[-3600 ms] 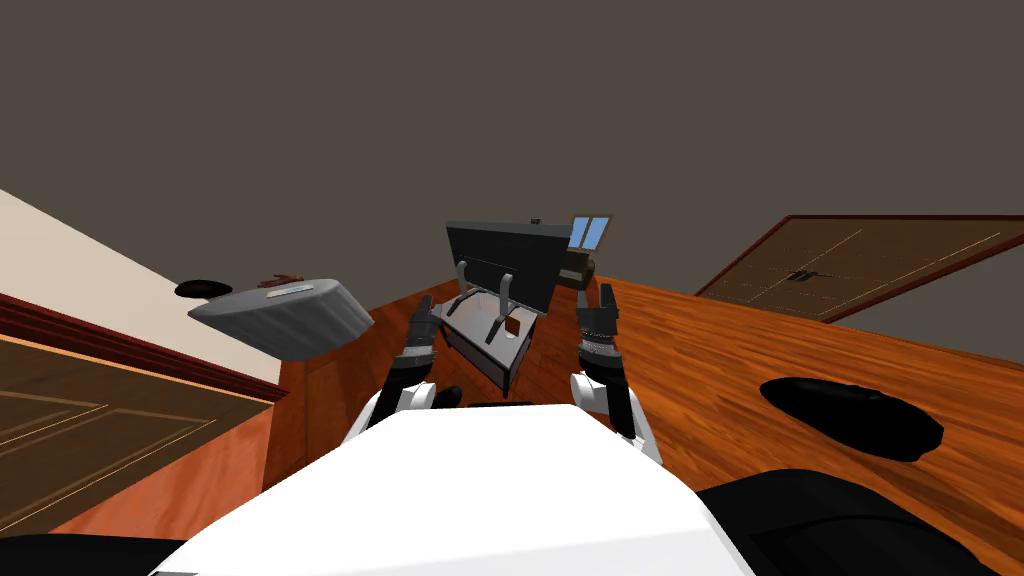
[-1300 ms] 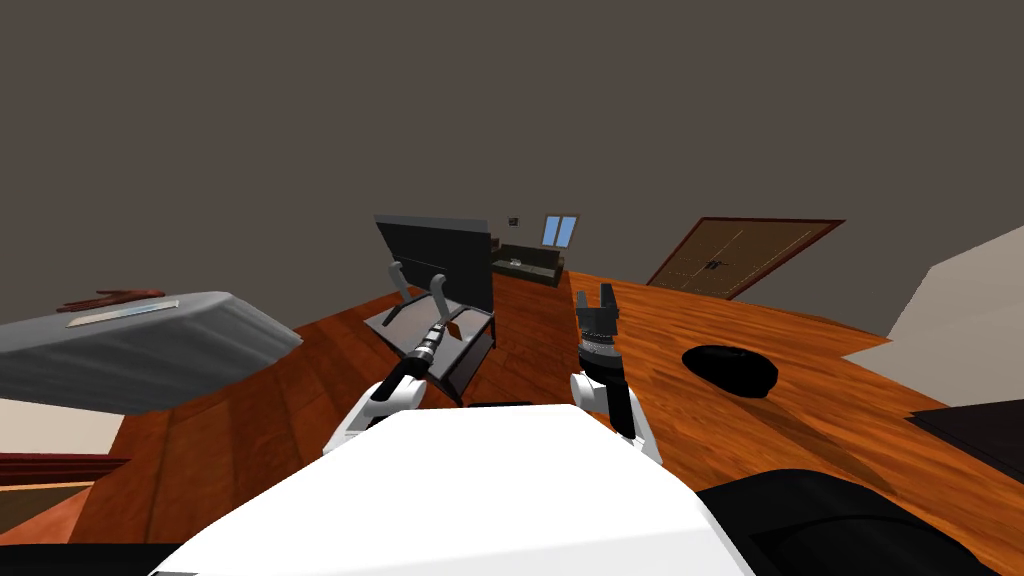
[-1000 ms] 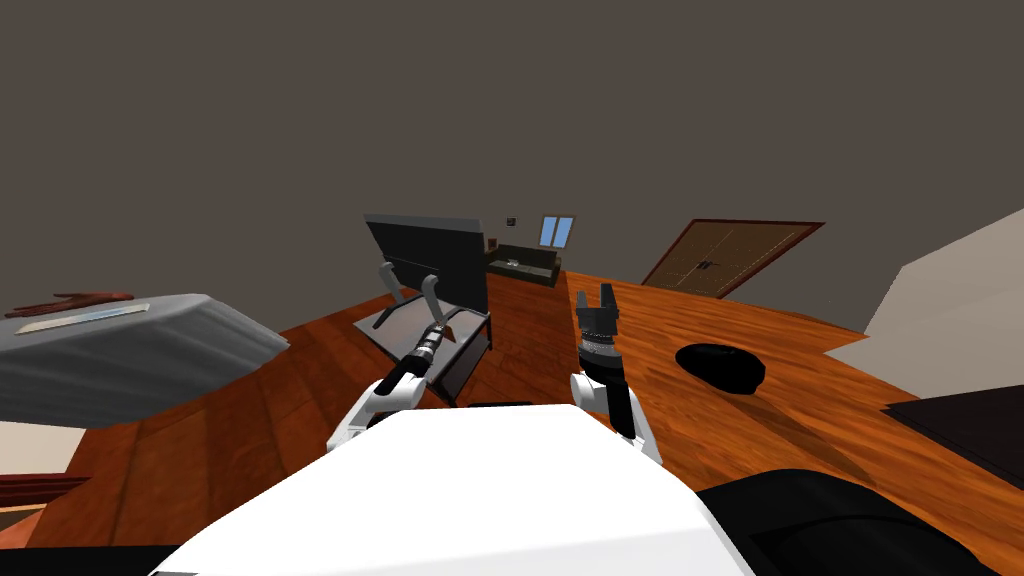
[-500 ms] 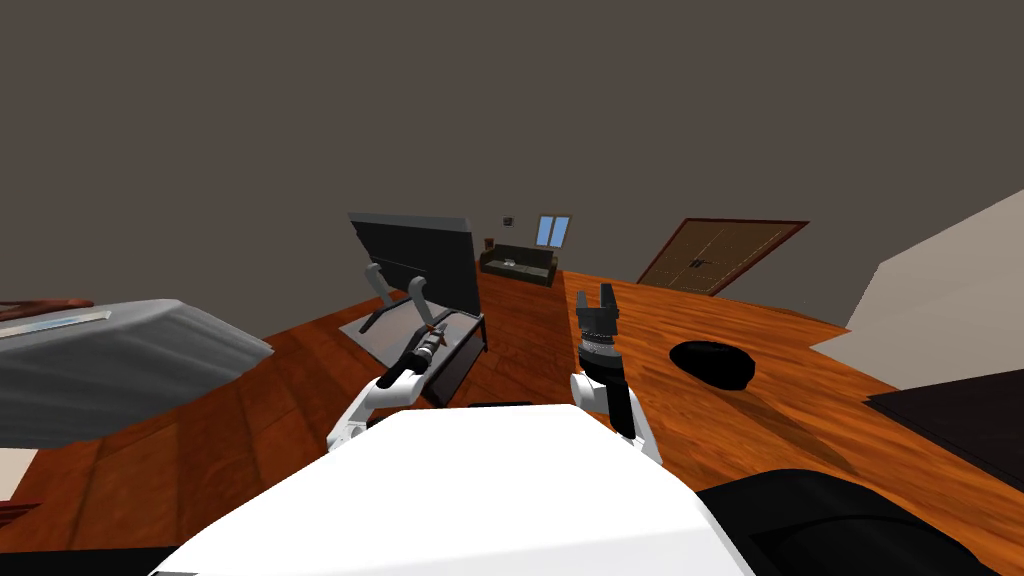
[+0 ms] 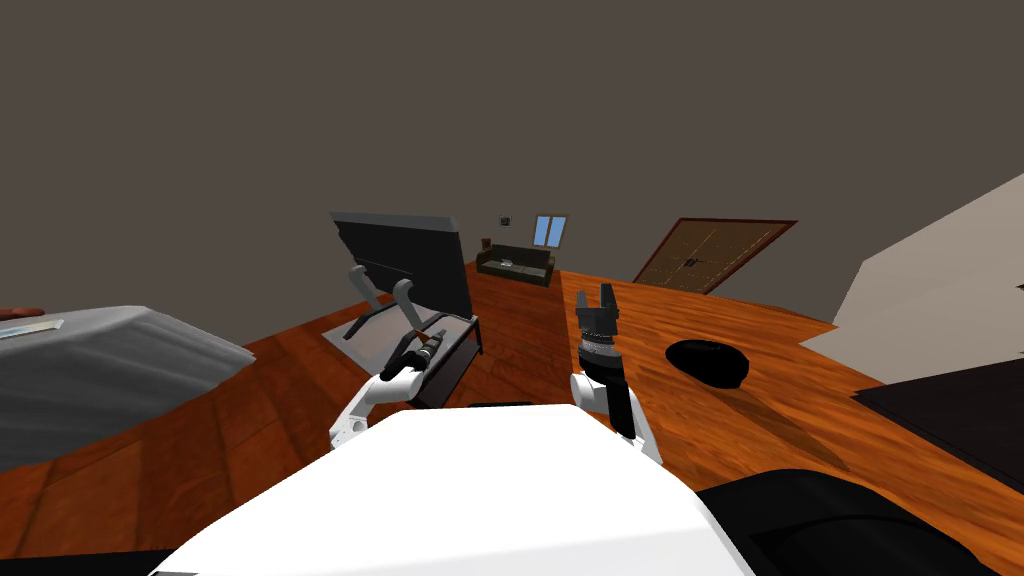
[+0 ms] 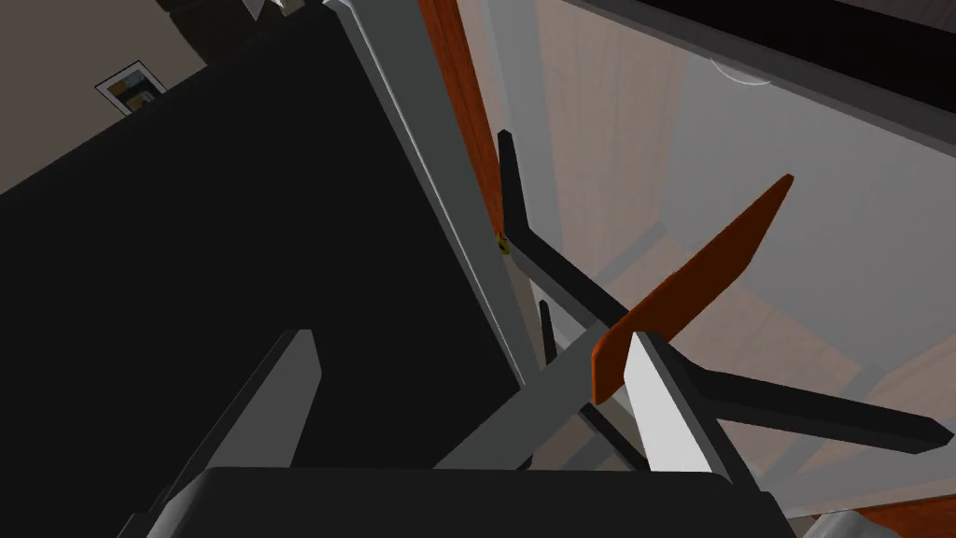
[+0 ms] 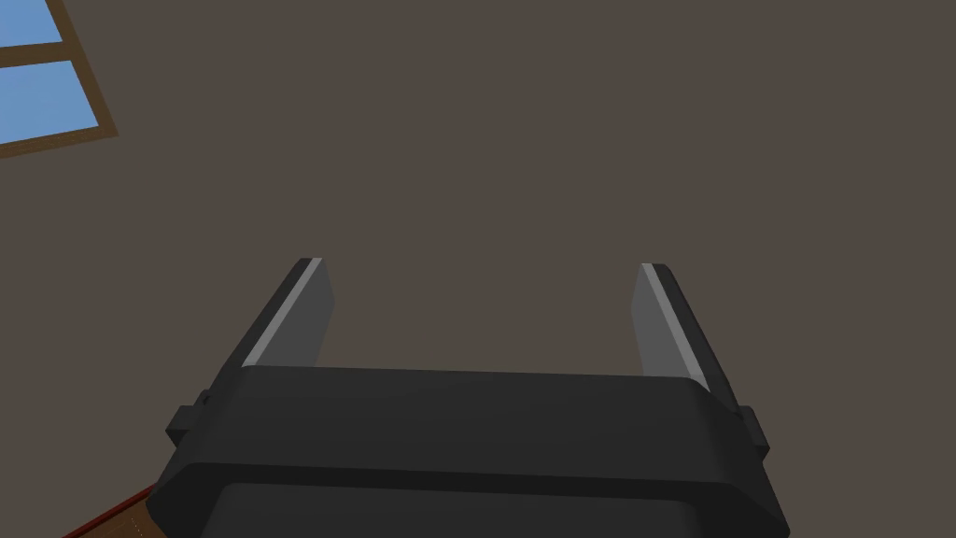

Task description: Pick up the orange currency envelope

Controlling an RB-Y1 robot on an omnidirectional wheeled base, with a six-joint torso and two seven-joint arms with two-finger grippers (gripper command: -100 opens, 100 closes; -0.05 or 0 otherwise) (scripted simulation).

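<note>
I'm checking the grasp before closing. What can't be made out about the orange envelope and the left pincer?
1. Left wrist view: the orange envelope shows one broad face at a slant, so its other face is hidden.
2. Same view: one finger of the open left pincer covers its near end; contact cannot be told.
3. Same view: whether it rests on the stand's glass top is unclear.
4. Head view: the envelope is too small to read.
</note>
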